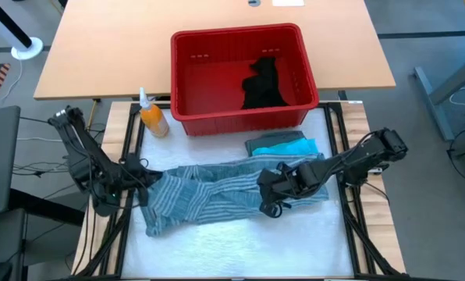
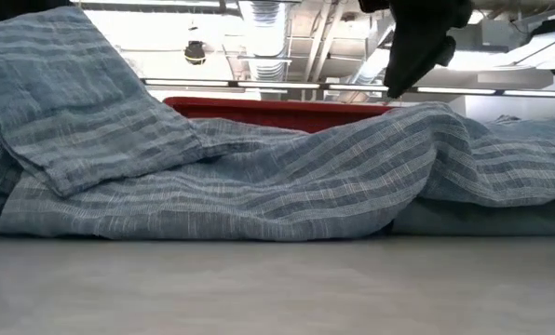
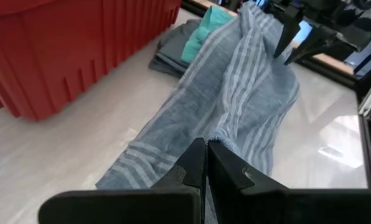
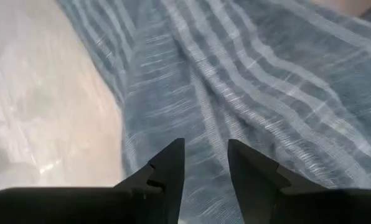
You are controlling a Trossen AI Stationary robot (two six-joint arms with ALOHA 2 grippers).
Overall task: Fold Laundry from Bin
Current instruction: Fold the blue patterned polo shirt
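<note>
Left pincer point(image 1: 143, 181) pressed together on left end of striped shirt point(image 1: 217, 191), near surface's point(image 1: 240, 246) left edge. Orange bottle point(image 1: 153, 119) beside red bin point(image 1: 193, 47); black garment point(image 1: 264, 84) inside bin. Shirt stretched across mid-surface, bare white room in front. Right pincer point(image 4: 204, 163) spread just above shirt's right part. Turquoise garment point(image 1: 295, 147) on grey-green one point(image 1: 267, 140), partly hidden under shirt.
</note>
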